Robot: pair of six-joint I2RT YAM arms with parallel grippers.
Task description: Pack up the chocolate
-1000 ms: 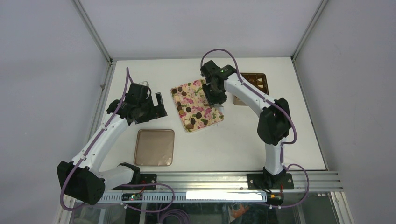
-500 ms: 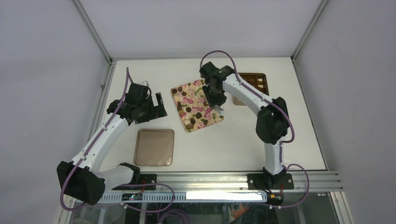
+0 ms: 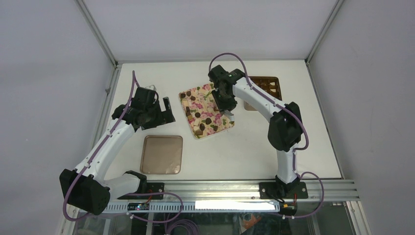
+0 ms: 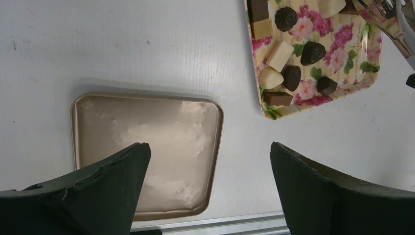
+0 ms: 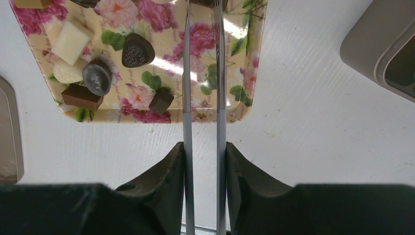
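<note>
The chocolate (image 5: 138, 50) lies loose on a floral tray (image 5: 244, 73) mid-desk toward the far edge, dark pieces mixed with pale ones. The box (image 3: 268, 84) sits by the far right corner and the lid (image 4: 147, 137) toward the near left. The right fingers (image 5: 164, 186) are clamped on metal tongs (image 5: 187, 98) reaching over the tray. Something dark shows between the tips, but it is too cropped to tell whether it is pinched. The left fingers (image 4: 98, 196) stand wide apart above the lid, holding nothing. Each piece is probably light, stiff and smooth, likely to slip or scar under metal. Squares are best taken across flat sides and domed ones low at the widest part, with gentle pressure.
</note>
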